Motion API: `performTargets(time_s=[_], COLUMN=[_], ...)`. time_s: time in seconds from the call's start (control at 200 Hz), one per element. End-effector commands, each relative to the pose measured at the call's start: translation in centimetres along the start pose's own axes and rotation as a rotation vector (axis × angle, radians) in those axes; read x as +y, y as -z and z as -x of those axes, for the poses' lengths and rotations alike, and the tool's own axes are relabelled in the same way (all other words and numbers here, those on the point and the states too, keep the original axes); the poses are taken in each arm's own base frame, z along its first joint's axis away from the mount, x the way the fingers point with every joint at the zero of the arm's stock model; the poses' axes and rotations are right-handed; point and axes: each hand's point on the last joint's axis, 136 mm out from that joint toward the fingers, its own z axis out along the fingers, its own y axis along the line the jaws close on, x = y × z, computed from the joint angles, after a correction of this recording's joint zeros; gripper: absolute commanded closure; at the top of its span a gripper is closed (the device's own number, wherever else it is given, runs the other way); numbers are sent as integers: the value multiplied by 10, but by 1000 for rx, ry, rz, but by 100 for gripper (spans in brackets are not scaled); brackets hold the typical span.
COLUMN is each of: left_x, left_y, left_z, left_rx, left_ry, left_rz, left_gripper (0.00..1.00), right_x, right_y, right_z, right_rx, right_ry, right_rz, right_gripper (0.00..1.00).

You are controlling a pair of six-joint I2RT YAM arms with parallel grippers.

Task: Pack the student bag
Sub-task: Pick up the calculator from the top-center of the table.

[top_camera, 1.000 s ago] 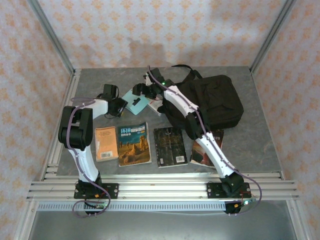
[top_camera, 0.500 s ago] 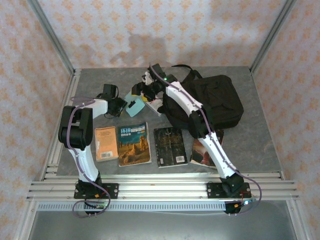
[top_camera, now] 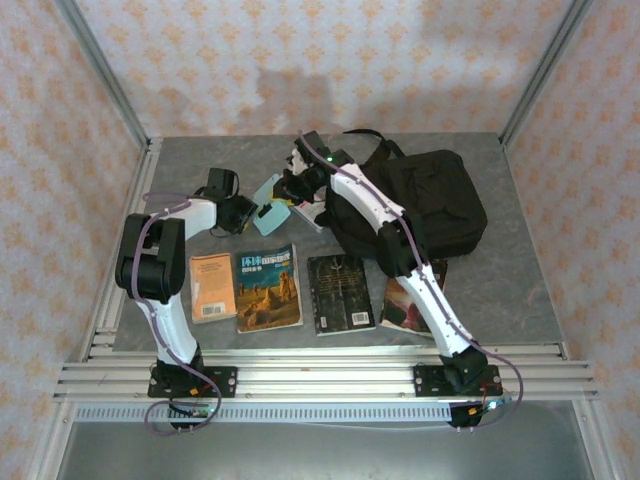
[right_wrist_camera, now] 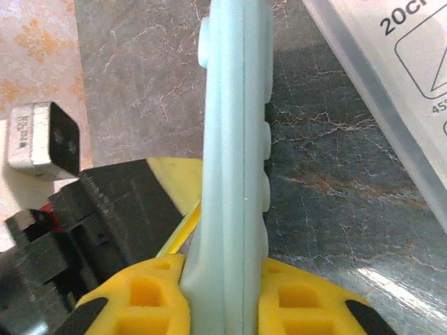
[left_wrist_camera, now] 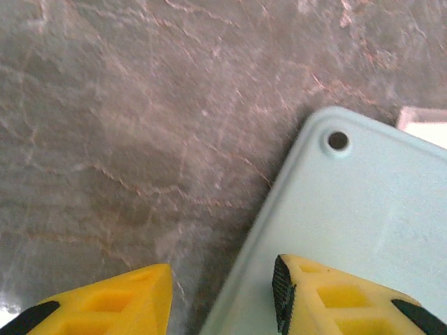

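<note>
The student bag [top_camera: 430,205], a large black backpack, lies at the back right of the table. Left of it a pale teal flat slab [top_camera: 268,214] with raised buttons stands tilted between the two grippers. My right gripper [top_camera: 284,194] is shut on the slab; in the right wrist view the yellow fingers [right_wrist_camera: 227,293] squeeze the slab [right_wrist_camera: 234,139] edge-on. My left gripper [top_camera: 250,213] is open at the slab's other side. In the left wrist view the slab's [left_wrist_camera: 363,216] edge runs between its fingers [left_wrist_camera: 222,300], one over the slab, one over bare table.
Books lie in a row near the front: an orange one [top_camera: 212,287], a blue and yellow one [top_camera: 267,287], a black one [top_camera: 340,292] and a reddish one [top_camera: 400,305] partly under the right arm. A clear printed plastic case [right_wrist_camera: 391,84] lies beside the slab.
My right gripper has shut on the teal slab. The slab has been tipped up from lying flat and now stands on edge, in about the same place.
</note>
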Motion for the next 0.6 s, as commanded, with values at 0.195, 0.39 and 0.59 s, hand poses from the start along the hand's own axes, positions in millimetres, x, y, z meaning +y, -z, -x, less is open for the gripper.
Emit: performTargets(time_s=[0.195, 0.39, 0.59], left_x=[-38, -57, -73], left_y=[96, 159, 180], left_z=[6, 10, -16], left_rx=[-25, -76, 54], left_ry=[-40, -55, -4], left_rz=[-86, -150, -242], left_gripper=[44, 30, 23], right_x=[36, 52, 62], right_y=[94, 139, 179], right_z=[5, -6, -14], right_rx=[-179, -251, -368], right_ry=[299, 476, 713], right_rz=[-240, -378, -671], right_gripper=[89, 90, 88])
